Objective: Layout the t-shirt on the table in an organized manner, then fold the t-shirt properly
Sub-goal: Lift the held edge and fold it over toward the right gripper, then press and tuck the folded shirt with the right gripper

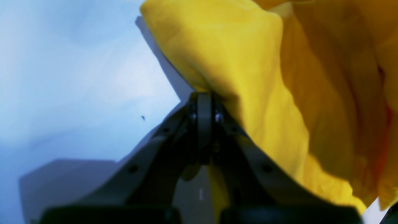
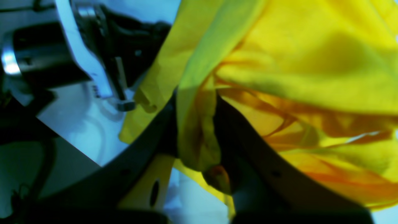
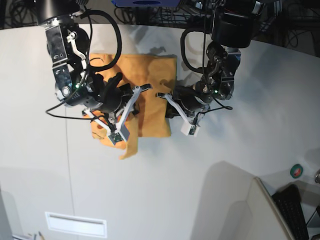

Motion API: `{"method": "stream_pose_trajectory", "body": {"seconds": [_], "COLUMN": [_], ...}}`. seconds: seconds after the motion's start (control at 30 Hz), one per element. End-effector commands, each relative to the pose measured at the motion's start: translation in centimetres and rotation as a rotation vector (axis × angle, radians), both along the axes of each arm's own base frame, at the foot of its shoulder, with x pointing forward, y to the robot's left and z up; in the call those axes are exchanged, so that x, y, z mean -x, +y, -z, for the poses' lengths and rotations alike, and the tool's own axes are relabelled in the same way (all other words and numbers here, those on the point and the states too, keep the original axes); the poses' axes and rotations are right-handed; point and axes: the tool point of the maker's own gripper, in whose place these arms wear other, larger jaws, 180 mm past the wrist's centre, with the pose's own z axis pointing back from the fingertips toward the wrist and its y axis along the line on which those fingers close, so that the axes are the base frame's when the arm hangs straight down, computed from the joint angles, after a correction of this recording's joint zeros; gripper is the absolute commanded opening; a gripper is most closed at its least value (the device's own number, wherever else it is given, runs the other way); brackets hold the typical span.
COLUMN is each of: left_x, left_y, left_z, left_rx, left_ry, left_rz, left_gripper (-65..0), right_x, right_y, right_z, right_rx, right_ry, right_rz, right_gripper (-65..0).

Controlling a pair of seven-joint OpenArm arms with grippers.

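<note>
The light orange t-shirt [image 3: 150,75] lies partly bunched on the pale table [image 3: 225,170], with a loose flap [image 3: 128,149] trailing toward the front. My left gripper [image 3: 167,106] is at the shirt's right edge. In the left wrist view it [image 1: 203,97] is shut on a fold of the shirt [image 1: 248,62], just above the table [image 1: 62,77]. My right gripper [image 3: 131,111] is over the shirt's left part. In the right wrist view it [image 2: 196,124] is shut on bunched shirt cloth [image 2: 311,62]. No black markings show.
A thin dark seam [image 3: 68,165] runs across the table's left part. A white label [image 3: 75,224] is near the front edge. A green tape roll [image 3: 296,171], a keyboard [image 3: 296,210] and a grey panel [image 3: 240,200] are at the front right. Cables lie along the back.
</note>
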Motion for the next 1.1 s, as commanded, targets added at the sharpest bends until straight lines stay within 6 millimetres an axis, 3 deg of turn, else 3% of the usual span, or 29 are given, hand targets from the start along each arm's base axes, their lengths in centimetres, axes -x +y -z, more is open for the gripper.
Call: {"method": "stream_pose_trajectory", "body": {"seconds": [0.0, 0.33, 0.37, 0.4, 0.5, 0.57, 0.6, 0.7, 0.8, 0.87, 0.97, 1.0, 1.07], "left_x": [0.6, 1.2, 1.2, 1.2, 1.5, 1.3, 1.4, 1.8, 2.5, 3.1, 3.7, 3.9, 4.7], "left_y": [0.3, 1.0, 1.9, 2.5, 4.9, 7.5, 9.3, 14.0, 18.3, 21.1, 23.9, 24.7, 25.6], "left_z": [0.6, 1.0, 1.1, 1.0, 0.2, -0.9, -1.4, -2.0, -2.0, -2.3, -2.9, -3.0, -2.9], "left_rx": [-0.039, -0.046, -0.058, -0.07, -0.098, -0.11, -0.123, -0.164, -0.207, -0.232, -0.255, -0.26, -0.267], "left_ry": [0.034, 0.044, 0.045, 0.041, 0.012, -0.022, -0.036, -0.028, 0.009, 0.009, 0.004, 0.004, 0.014], "left_rz": [0.02, 0.008, 0.003, 0.004, -0.026, -0.092, -0.134, -0.231, -0.309, -0.364, -0.427, -0.445, -0.466], "left_gripper": [-65.0, -65.0, -65.0, -65.0, -65.0, -65.0, -65.0, -65.0, -65.0, -65.0, -65.0, -65.0, -65.0], "right_x": [-1.2, -1.2, -1.1, -1.0, -0.7, -0.7, -0.7, 0.2, 0.6, 0.1, -1.4, -2.1, -4.2], "right_y": [0.3, 1.9, 2.2, 2.2, 2.4, 2.5, 2.6, 4.4, 5.2, 4.6, 0.0, -2.0, -6.9], "right_z": [-0.8, 1.0, 1.2, 1.2, 1.3, 1.2, 1.1, 0.3, -2.7, -6.0, -8.7, -8.7, -8.2], "right_rx": [-0.019, -0.063, -0.068, -0.067, -0.072, -0.075, -0.075, -0.069, -0.068, -0.073, -0.016, 0.01, 0.074], "right_ry": [-0.033, 0.013, 0.02, 0.023, 0.028, 0.025, 0.024, 0.011, -0.074, -0.169, -0.27, -0.28, -0.283], "right_rz": [0.011, 0.034, 0.032, 0.03, 0.031, 0.029, 0.026, -0.055, -0.121, -0.127, -0.058, -0.014, 0.096], "right_gripper": [-65.0, -65.0, -60.9, -49.2, -23.1, -15.3, -14.4, -14.3, -14.3, -14.3, -18.5, -23.3, -40.7]}}
